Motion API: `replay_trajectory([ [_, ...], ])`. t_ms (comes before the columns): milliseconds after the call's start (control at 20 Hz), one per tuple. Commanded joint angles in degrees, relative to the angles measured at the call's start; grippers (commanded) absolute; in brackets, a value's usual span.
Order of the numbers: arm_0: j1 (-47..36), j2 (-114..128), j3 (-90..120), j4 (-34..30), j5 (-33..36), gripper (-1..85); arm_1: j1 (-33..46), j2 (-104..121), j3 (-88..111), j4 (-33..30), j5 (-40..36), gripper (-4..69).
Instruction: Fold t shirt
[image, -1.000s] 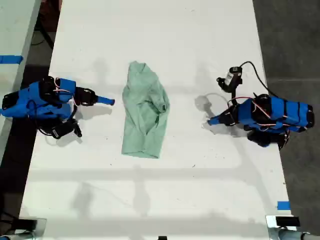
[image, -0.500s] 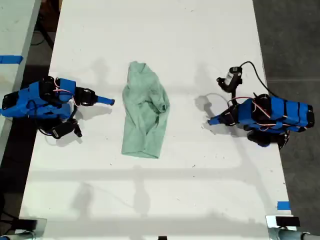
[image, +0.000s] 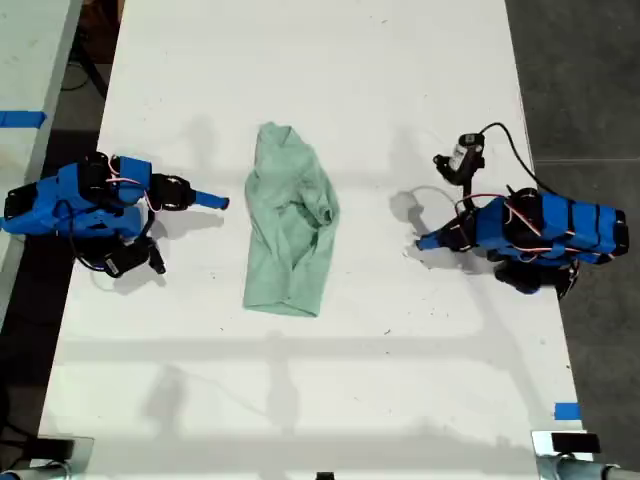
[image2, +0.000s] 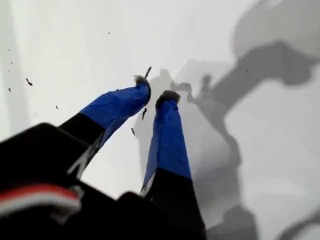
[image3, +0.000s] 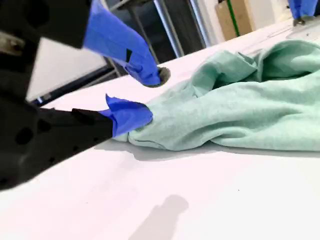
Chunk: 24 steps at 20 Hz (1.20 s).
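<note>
Lengthwise, t shirt (image: 290, 222) runs up-down in exterior view, crumpled

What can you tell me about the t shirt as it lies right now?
The t shirt is pale mint-green, soft knit-looking fabric, wrinkled and bunched into a long strip lying flat on the white table, midway between both arms. My second gripper is at its edge with jaws open, gripping nothing. My first gripper is over bare table.

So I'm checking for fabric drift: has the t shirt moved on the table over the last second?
No. The t shirt lies where it was, its far end level with the same spot between both arms, and no gripper holds it.
</note>
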Motion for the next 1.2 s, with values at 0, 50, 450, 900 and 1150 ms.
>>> replay_trajectory([
  [0,-0.4,0.5,2.3,-0.7,-1.8,7.6,-0.1,0.8,3.3,0.4,-0.7,5.9],
  [50,-0.3,0.5,2.3,-0.7,-1.8,7.6,-0.1,0.8,3.3,0.4,-0.7,5.9],
  [450,9.1,0.5,2.3,-0.7,-27.5,9.5,-0.1,0.8,3.3,0.4,-0.7,5.9],
  [900,10.4,0.8,2.3,-1.0,-31.0,1.5,-1.4,0.8,1.9,-2.5,20.7,1.0],
  [1150,12.6,0.8,-3.4,-11.8,-25.8,1.1,-2.0,-3.5,-10.1,-5.0,33.1,0.7],
])
